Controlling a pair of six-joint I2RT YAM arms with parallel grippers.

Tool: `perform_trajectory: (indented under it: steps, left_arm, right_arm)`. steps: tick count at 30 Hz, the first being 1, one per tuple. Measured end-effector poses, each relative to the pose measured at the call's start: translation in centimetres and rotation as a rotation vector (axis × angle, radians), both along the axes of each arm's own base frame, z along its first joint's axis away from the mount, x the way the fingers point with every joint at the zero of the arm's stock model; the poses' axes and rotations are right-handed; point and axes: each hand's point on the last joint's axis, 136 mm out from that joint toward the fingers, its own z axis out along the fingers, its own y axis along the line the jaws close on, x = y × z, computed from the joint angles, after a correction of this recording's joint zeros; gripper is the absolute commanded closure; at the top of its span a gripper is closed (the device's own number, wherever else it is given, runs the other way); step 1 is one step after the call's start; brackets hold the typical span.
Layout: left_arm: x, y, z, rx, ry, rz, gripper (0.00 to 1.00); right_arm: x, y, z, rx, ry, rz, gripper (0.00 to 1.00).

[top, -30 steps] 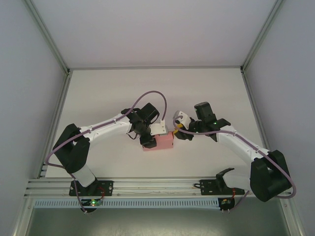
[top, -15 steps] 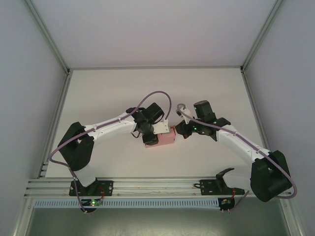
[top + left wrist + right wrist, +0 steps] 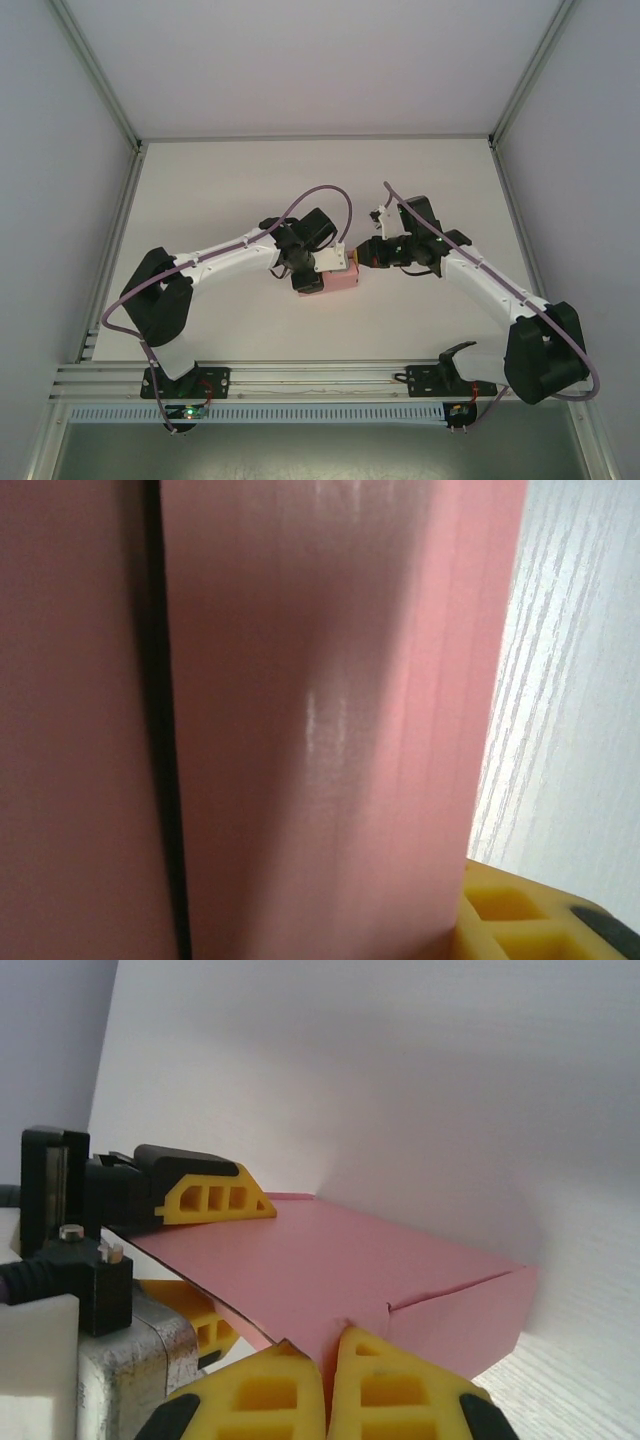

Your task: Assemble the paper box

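Left pincer [image 3: 315,274] is clamping the left end of the paper box [image 3: 341,281]: in the right wrist view I'm seeing one yellow finger [image 3: 215,1196] on the top face and another underneath. So it's pinching the box, not spread.

The box is sitting mid-bench [image 3: 230,190], directly between the two arms. Its long axis is running left-right, straight from one pincer to the other. It's looking folded up, with a seam line showing along one panel in the left wrist view. I can't tell whether its underside is touching the bench or hanging just off it.

Right pincer [image 3: 330,1380] is at the box's right end, with its fingers pressed together on a thin pink edge at the near corner.

My read is that both arms are equally close, since each is already gripping one end. The box is lying right of the left pincer and left of the right one, so I'm judging that any tuck or press has to go along that axis, with the left side acting as the anchor. Pushing off-axis risks buckling the thin card.
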Motion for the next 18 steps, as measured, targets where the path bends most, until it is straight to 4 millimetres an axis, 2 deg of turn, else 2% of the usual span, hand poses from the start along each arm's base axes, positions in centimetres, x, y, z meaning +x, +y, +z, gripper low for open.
perform_trajectory:
  steps: [8, 13, 18]
  left_arm:
    - [0.1, 0.0, -0.1, 0.004, 0.000, 0.002, 0.54]
    - [0.1, 0.0, -0.2, 0.013, 0.009, 0.001, 0.55]
    - [0.0, 0.0, -0.2, 0.016, 0.010, -0.006, 0.54]
  right_arm:
    - [0.3, 0.1, -0.2, 0.004, 0.008, -0.004, 1.00]
    - [-0.4, -0.2, -1.1, -0.088, -0.209, 0.051, 1.00]
    - [-1.0, -0.4, -1.9, -0.078, -0.413, 0.065, 1.00]
